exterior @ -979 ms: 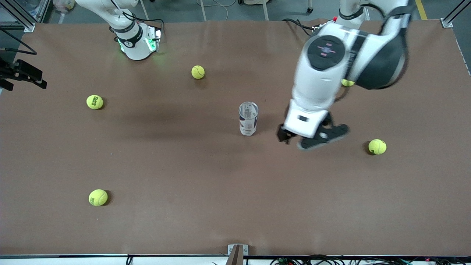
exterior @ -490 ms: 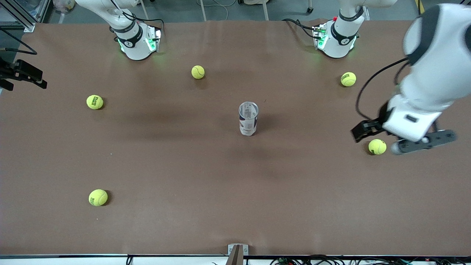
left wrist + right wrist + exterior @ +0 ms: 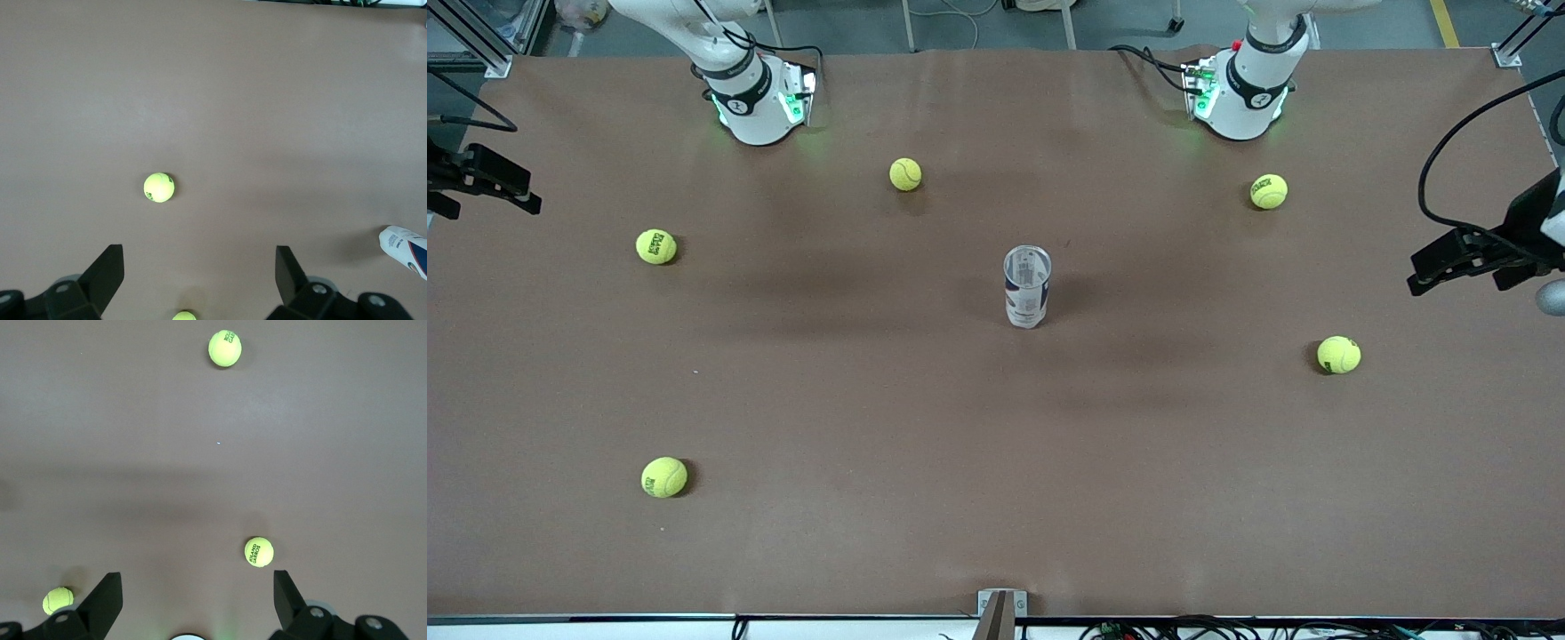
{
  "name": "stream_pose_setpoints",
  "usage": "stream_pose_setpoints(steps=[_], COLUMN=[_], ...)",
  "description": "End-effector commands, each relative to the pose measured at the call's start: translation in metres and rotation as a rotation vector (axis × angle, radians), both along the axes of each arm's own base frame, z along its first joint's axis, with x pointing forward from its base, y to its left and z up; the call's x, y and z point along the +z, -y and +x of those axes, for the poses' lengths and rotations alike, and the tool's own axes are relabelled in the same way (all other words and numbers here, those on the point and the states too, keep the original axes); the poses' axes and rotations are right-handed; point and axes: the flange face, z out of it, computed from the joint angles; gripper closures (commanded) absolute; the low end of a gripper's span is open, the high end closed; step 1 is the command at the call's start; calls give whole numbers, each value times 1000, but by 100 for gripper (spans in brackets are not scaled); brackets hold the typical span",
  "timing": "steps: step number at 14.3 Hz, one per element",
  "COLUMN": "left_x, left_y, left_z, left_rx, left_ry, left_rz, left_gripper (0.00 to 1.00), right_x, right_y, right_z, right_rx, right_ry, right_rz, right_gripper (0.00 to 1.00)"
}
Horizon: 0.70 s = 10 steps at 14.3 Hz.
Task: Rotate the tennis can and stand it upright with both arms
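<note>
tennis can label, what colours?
White and dark blue with red accents on the tennis can; clearest in the front view.

Even, bright overhead light on the matte brown table (image 3: 871, 400), no glare. Soft broad shadows of my arms smear across its middle; each fuzzy yellow tennis ball (image 3: 1338, 354) throws a small dark shadow. Green base lights tint the table at the top. Front view sharp; my black jaws sit dark in both wrist views.
</note>
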Motion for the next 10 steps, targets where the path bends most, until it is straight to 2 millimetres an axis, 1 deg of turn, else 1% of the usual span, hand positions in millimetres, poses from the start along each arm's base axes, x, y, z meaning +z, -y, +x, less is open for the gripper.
stream_pose_setpoints(steps=[1, 4, 5, 6, 7, 9, 10], left_x=[0, -2, 1, 1, -2, 0, 3], left_y=[0, 2, 1, -2, -1, 1, -1], left_z=[-2, -1, -5, -11, -14, -11, -12], left_rx=[-2, -11, -46, -139, -170, -148, -123], left_ry=[-2, -5, -5, -21, -31, -24, -18], left_rz=[3, 5, 8, 13, 14, 10, 11], left_gripper=[0, 0, 0, 0, 0, 0, 0], right_x=[2, 2, 6, 11, 12, 14, 16], right_y=[-2, -2, -2, 0, 2, 7, 6], right_z=[-9, -9, -9, -8, -7, -8, -10], right_rx=[12, 12, 15, 10, 0, -3, -2], right_ry=[4, 4, 10, 20, 23, 21, 10], right_rz=[0, 0, -1, -11, -12, -2, 1], right_gripper=[0, 0, 0, 0, 0, 0, 0])
